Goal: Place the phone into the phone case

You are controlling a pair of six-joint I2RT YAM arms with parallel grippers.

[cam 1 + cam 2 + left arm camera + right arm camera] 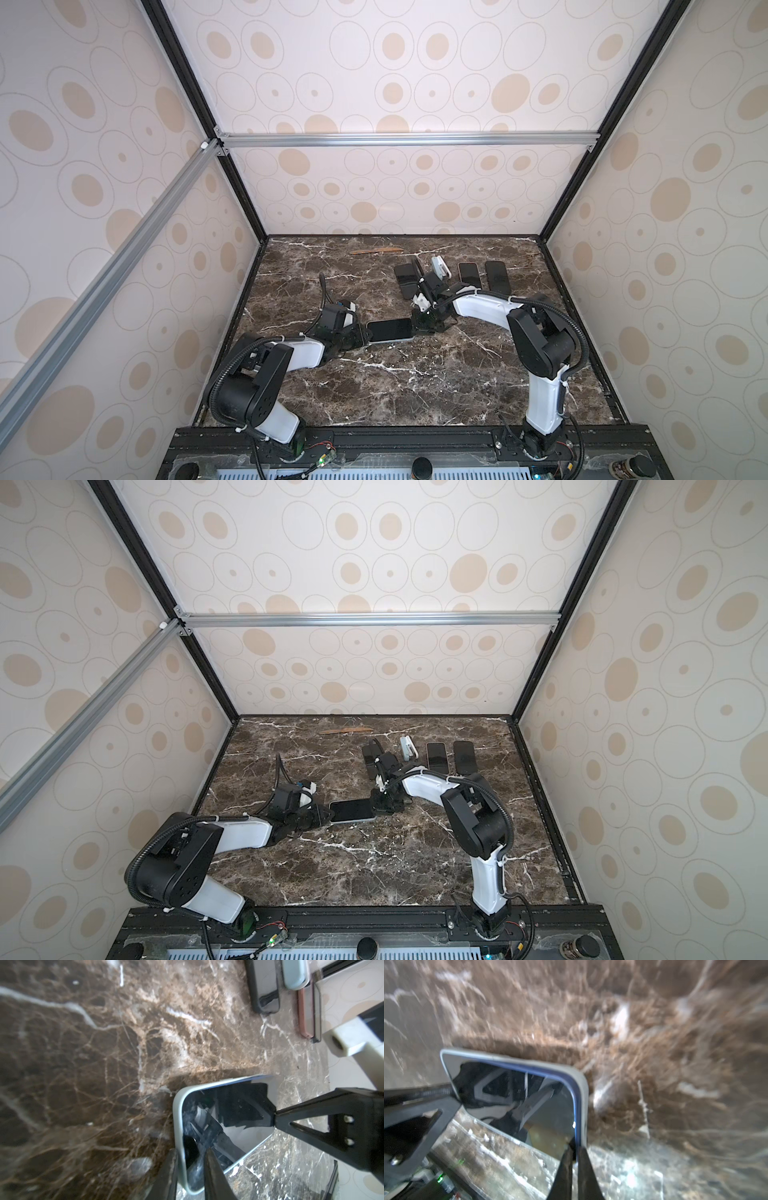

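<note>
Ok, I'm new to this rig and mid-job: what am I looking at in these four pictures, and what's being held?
Two white-and-black robot arms stand at the near edge of a marble table. Two pictures look down from overhead, nearly alike; the other two come from a camera on each arm's wrist, close up. In the middle, the phone, screen up with a pale case round its edge, is pinched at both ends: the left gripper and the right gripper are each shut on it. At the back lie more dark phones and a thin wooden stick.

Tabletop (654, 1043) and phone (529, 1105) blurred in right wrist view
</note>
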